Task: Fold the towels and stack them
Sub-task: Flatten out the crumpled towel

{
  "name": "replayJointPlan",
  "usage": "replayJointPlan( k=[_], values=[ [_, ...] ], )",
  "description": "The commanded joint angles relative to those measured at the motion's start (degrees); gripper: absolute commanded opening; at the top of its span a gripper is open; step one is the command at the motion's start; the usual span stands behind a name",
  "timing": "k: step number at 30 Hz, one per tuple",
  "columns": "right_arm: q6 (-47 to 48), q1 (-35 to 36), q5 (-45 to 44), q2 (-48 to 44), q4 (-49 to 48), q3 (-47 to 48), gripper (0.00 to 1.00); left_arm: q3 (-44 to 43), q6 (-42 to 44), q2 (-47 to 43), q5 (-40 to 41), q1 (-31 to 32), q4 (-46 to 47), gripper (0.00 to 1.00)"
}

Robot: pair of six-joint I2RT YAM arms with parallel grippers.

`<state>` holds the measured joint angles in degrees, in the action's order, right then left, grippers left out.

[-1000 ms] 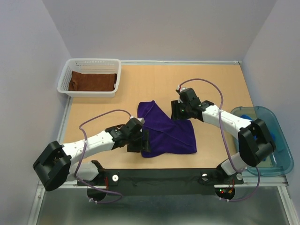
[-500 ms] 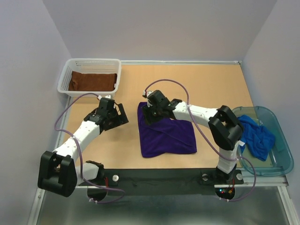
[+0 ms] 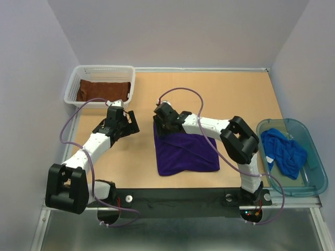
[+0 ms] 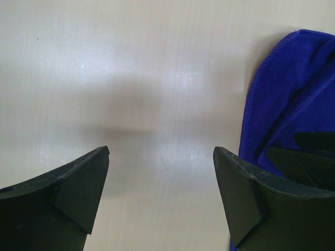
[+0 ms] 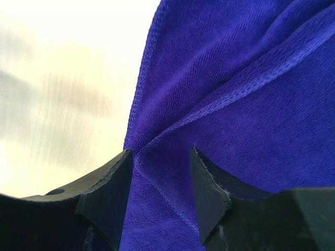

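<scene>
At the table's [image 3: 235, 94] middle lies the folded dark purple towel [image 3: 188, 149]. The right claw [image 5: 159, 151] sits low over its far-left corner, fingers narrowly parted above a creased ridge, gripping nothing. The left claw [image 4: 161, 151] hangs released over bare table just left of that towel. 1 rust-brown towel [image 3: 103, 90] lies in the white basket [image 3: 104, 67]; the blue towel [image 3: 282, 151] is crumpled in the clear bin [image 3: 314, 178].

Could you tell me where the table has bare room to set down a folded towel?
The widest bare patch is the far right of the table, between the white basket and the right wall, beyond the purple towel. A smaller one lies near-left, between the left arm and that towel. It is crowded between the left gripper and the right gripper.
</scene>
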<state>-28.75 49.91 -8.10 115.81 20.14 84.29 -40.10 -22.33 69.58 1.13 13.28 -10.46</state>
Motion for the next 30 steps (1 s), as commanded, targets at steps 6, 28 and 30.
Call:
replayJointPlan(
  k=[6, 28, 30],
  values=[
    [-3.07, 2.03, -5.08, 2.66, 1.21, 4.12, 0.48, -0.42, 1.58, -0.59, -0.25, -0.18, 2.81, 0.92],
    [-0.34, 4.76, -13.87, 4.60, 6.31, 7.82, 0.13, -0.33, 1.94, -1.29, -0.86, -0.18, 2.72, 0.92],
    [0.10, 4.67, -14.57, 3.99, 6.58, 7.73, 0.05, -0.25, 1.94, -1.12, -0.86, -0.18, 2.72, 0.92]
  ],
)
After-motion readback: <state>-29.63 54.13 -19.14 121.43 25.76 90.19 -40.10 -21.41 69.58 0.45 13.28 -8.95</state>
